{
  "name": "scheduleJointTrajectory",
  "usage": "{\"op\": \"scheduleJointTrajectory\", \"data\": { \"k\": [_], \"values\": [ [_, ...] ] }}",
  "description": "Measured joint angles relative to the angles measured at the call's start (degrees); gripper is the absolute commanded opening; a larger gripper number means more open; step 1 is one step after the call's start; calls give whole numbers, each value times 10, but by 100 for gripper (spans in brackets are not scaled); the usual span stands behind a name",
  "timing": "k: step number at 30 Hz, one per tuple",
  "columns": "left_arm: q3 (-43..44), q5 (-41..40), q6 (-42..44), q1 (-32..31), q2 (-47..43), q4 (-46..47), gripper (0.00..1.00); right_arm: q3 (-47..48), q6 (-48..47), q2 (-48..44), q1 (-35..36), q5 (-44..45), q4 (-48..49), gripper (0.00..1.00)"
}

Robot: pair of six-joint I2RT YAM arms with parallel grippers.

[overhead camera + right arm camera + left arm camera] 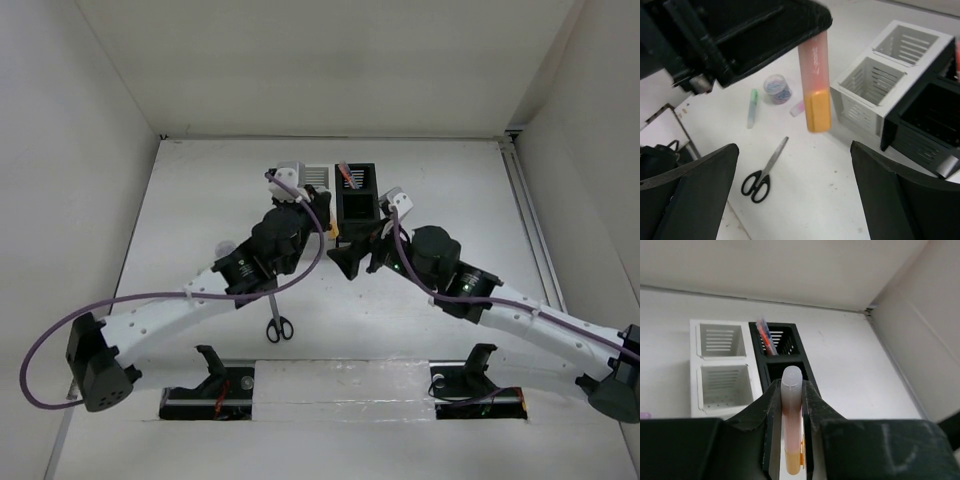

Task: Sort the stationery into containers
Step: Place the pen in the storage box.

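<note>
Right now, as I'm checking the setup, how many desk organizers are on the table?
2. The white organizer stands on the table, far middle; the black organizer sits against its right side. More could be hidden.

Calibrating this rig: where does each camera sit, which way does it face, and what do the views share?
Top external: above and behind the arms, looking down on the table; left arm and right arm show.
Left wrist: on the left arm, facing forward over the white organizer and black organizer; the left gripper shows, shut on the highlighter.
Right wrist: on the right arm, looking down at the scissors; the open right gripper frames it.
Shared: both wrist views show the highlighter and organizers.
</note>
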Motion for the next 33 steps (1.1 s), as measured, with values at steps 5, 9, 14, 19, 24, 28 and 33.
{"op": "scheduleJointTrajectory", "data": {
  "k": [5, 9, 14, 19, 24, 28, 33],
  "values": [
    [43, 32, 50, 92, 103, 64, 0, -24, 0, -43, 0, 19, -12, 100],
    [45, 56, 67, 185, 167, 132, 0, -40, -1, -85, -3, 21, -12, 100],
    [62, 64, 112, 199, 245, 215, 0, -63, -4, -107, -3, 20, -16, 100],
    [98, 61, 154, 193, 302, 269, 0, -68, -7, -98, -3, 18, -20, 100],
    [133, 46, 179, 193, 342, 314, 0, -77, -6, -96, -3, 15, -22, 100],
    [149, 41, 189, 193, 370, 331, 0, -95, -6, -103, -3, 14, -25, 100],
    [151, 37, 195, 193, 401, 341, 0, -104, -6, -132, -3, 14, -28, 100]
  ]
}}
